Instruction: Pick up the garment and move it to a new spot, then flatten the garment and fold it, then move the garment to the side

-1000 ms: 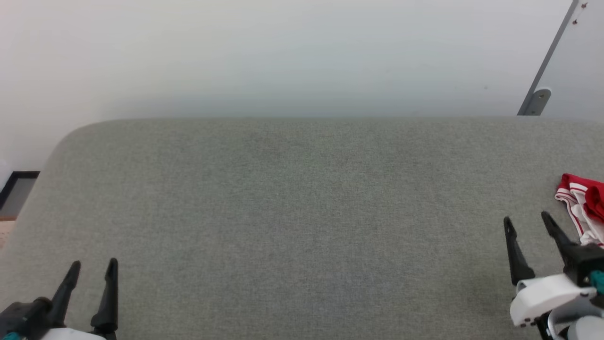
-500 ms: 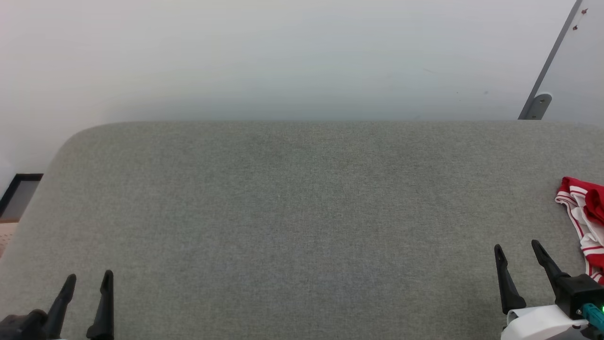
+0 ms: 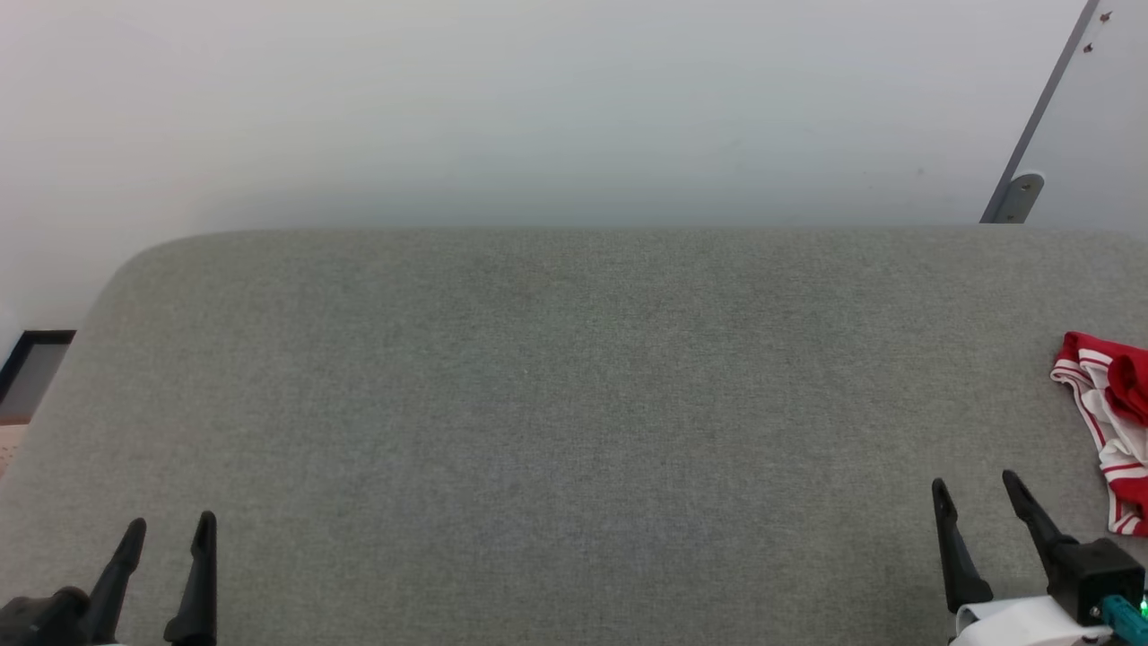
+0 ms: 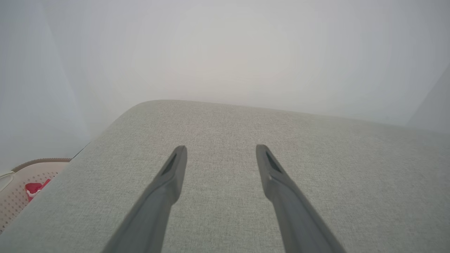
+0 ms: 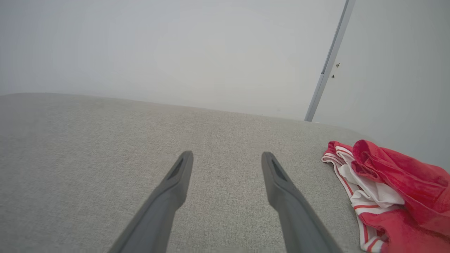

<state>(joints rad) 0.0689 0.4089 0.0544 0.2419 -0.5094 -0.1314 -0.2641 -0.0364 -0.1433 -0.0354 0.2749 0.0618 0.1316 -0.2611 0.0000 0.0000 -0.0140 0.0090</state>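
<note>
At the right edge of the head view, the garment lay crumpled on the grey upholstered surface, red cloth bunched over white fabric with red-and-white striped trim. Just left of it at the lower right, and apart from it, the right gripper stood with jaws spread and empty. At the lower left, the left gripper was likewise spread wide, holding nothing. Low at the left edge of the left wrist view, a pale perforated basket held a small red-and-white cloth.
</note>
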